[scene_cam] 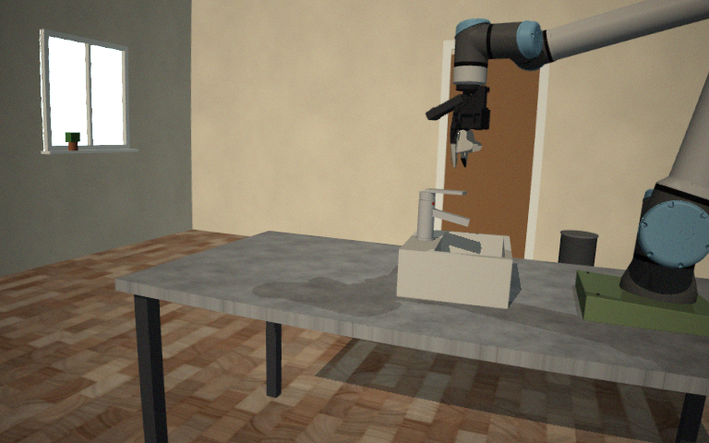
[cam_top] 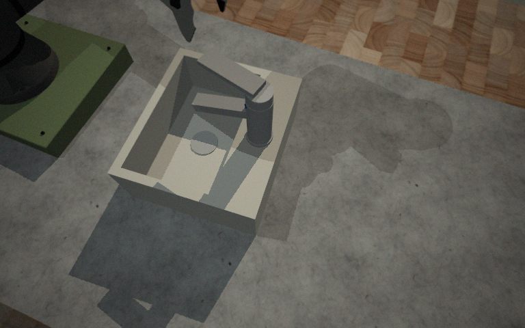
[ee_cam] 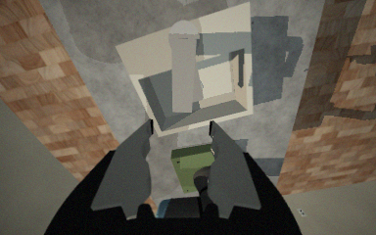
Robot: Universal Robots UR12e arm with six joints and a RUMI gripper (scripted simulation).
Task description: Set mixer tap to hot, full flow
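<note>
While pincer (cam_top: 206, 25) (scene_cam: 459, 165) (ee_cam: 181, 120) hangs released, higher than lever (cam_top: 231, 74) (scene_cam: 450, 192) (ee_cam: 182, 78), lever points to 10 o'clock in top view, spout (cam_top: 219, 102) (scene_cam: 450, 216) (ee_cam: 197, 91) to 9.

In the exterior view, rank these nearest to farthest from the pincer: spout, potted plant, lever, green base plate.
1. lever, below the pincer
2. spout, beneath the lever
3. green base plate, under the arm
4. potted plant, at the window

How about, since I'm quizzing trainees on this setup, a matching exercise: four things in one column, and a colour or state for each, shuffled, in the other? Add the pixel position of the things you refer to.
1. tap lever (cam_top: 232, 73) (scene_cam: 450, 192) (ee_cam: 183, 73)
2. fingers (cam_top: 187, 29) (scene_cam: 453, 153)
3. arm's base plate (cam_top: 83, 73) (scene_cam: 601, 309) (ee_cam: 182, 171)
4. sink (cam_top: 266, 182) (scene_cam: 451, 279) (ee_cam: 147, 59)

A. green
B. roughly level
C. cream
D. apart, holding nothing

Pairs: 1-B, 2-D, 3-A, 4-C
</note>
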